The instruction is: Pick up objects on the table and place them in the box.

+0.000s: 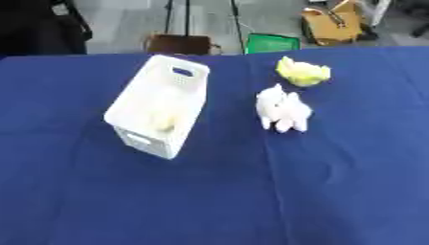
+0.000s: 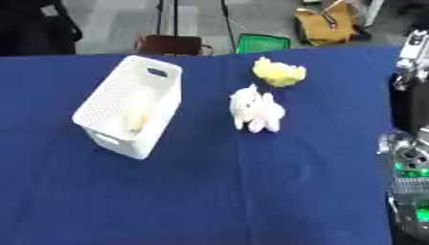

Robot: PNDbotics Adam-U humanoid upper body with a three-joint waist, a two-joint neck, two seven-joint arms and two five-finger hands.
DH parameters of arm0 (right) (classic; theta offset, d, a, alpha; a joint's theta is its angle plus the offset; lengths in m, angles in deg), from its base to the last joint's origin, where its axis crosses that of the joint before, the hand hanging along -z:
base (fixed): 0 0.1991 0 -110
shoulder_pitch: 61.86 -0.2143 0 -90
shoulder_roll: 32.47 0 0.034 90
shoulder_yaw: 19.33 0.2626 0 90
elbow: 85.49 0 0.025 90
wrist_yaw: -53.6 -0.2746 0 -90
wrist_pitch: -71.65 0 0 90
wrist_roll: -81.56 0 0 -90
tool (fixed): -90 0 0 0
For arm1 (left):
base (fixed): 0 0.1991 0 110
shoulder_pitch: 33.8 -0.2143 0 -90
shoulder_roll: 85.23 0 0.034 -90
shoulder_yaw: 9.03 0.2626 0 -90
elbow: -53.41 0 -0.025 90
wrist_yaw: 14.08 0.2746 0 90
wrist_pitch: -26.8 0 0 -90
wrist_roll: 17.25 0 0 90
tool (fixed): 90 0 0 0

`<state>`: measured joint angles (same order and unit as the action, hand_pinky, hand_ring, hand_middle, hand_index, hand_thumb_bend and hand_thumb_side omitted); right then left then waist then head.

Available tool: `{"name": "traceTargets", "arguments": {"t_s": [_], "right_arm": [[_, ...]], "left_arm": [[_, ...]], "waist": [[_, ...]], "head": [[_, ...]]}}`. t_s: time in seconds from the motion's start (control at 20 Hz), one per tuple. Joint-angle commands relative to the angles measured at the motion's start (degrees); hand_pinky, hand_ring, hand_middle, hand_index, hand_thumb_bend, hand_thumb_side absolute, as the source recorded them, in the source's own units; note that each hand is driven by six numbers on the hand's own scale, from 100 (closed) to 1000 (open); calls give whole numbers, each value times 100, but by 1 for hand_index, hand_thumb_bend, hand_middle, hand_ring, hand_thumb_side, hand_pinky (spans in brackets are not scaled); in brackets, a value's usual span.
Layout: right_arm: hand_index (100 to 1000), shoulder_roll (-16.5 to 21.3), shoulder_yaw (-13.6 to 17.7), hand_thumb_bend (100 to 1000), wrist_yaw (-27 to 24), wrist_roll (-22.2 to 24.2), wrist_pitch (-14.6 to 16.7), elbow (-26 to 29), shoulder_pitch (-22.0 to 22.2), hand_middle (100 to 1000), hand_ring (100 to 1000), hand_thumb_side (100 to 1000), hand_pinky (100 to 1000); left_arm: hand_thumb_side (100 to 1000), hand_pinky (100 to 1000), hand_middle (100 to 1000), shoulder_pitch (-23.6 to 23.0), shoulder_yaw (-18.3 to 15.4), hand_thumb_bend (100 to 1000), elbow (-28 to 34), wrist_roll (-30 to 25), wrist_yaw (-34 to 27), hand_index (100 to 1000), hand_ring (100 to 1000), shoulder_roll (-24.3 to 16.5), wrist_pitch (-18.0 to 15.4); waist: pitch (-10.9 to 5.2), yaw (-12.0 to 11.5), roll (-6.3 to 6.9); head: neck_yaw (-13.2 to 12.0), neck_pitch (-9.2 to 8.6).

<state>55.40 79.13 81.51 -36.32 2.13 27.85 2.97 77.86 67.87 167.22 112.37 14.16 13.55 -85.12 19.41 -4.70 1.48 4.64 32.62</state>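
Observation:
A white perforated box [image 1: 134,103] stands on the blue table at the left of centre, and something pale yellow [image 1: 164,122] shows inside it. To its right lies a white plush toy [image 1: 283,110]. Behind the toy lies a yellow-green soft object [image 1: 303,72]. My right arm and hand [image 2: 411,143] run up the right edge of the right eye view, black and silver with green lights, well apart from both objects. My left hand shows in neither view.
The blue cloth [image 1: 209,201] covers the whole table. Beyond the far edge on the floor stand a green item [image 1: 271,44], a brown bag [image 1: 332,24] and stand legs.

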Motion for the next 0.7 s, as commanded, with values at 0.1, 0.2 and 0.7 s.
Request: {"name": "traceTargets", "arguments": {"t_s": [0.1, 0.2, 0.7], "right_arm": [[723, 67, 42, 100, 16, 3, 6, 125, -43, 582, 734, 797, 801], [723, 72, 41, 100, 17, 6, 7, 125, -46, 582, 734, 797, 801], [723, 89, 30, 100, 17, 20, 6, 125, -58, 582, 733, 797, 801]], "left_arm": [[523, 730, 712, 32, -47, 100, 79, 10, 4, 707, 703, -138, -5], [523, 730, 712, 34, -46, 100, 79, 8, 2, 707, 703, -142, -5], [523, 730, 711, 45, -37, 100, 79, -5, -8, 707, 703, -147, -11]], "waist": [[-115, -4, -5], [-115, -7, 0], [-100, 12, 11]], "head": [[-10, -67], [-13, -62], [-11, -31]]}}
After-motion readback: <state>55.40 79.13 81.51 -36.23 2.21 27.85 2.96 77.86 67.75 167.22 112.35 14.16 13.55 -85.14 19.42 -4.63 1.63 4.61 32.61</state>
